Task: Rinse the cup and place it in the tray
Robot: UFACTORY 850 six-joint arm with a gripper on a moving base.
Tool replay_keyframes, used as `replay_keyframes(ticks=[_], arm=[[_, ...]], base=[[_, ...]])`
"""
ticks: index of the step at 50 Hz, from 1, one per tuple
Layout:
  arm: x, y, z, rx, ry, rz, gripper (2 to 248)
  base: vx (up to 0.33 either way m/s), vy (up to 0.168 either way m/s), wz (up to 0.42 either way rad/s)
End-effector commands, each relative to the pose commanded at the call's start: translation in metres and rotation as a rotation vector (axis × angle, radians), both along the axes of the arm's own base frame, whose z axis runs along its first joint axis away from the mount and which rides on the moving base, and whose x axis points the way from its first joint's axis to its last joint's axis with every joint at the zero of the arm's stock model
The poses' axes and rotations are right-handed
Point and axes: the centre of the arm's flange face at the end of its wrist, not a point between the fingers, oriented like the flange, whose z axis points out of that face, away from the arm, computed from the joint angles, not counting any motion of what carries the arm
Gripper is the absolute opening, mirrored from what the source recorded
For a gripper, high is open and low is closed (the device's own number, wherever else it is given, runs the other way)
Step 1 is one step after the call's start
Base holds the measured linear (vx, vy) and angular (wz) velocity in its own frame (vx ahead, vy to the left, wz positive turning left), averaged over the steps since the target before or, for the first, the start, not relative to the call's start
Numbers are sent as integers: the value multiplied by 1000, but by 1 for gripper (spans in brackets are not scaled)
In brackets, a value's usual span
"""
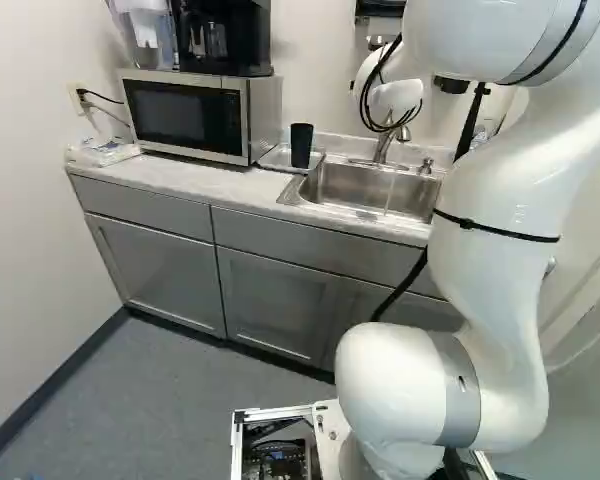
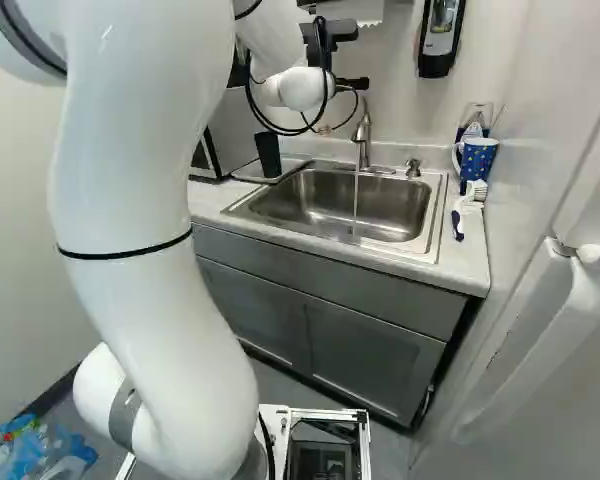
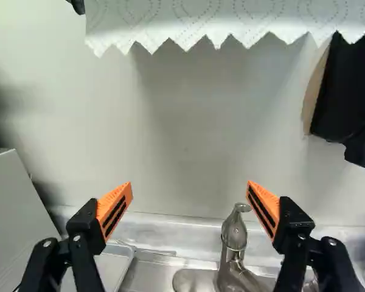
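Arm (image 1: 500,240): white, reaches fwd over sink (image 2: 310,205) side; wrist up nr wall, above faucet (image 2: 362,135) ht.
Cabinets (image 1: 150,250): gray, doors closed, run under counter (image 1: 205,180).
Counter: light top, sink set in it, tray (image 1: 273,158) to sink's L in both base views.
Sink: metal, single basin, faucet at its back edge.
Microwave (image 1: 185,110): on counter, w/ tray just beside it, btwn it & sink.
Coffee maker (image 1: 225,35): black, atop microwave.
Gripper (image 2: 353,83): fingers spread wide, orange pads (image 3: 114,210) well apart, holds nothing; faces wall, faucet top ahead & btwn the fingers in wrist view.
Paper towel (image 3: 201,18): white, jagged edge, hangs ahead of gripper in wrist view.
Tray: shallow, flat on counter, holds cup (image 1: 301,145) as far as base views show.
Faucet: metal, curved neck, water (image 2: 356,205) running as thin stream into sink in R base view.
Cup: black, upright, on tray nr its front edge, apart from gripper.
Mug (image 2: 477,160): blue, patterned, on counter R of sink in R base view.
Brush (image 2: 458,222): blue & white, nr mug.
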Motion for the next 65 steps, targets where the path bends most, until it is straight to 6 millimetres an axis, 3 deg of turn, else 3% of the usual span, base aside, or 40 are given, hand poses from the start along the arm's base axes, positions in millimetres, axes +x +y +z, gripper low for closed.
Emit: replay_keyframes(ticks=[32,65], arm=[[15,-6,0,-2,-8,-3,247],[15,-6,2,7,28,-3,247]], base=[[0,0,0],[0,0,0]])
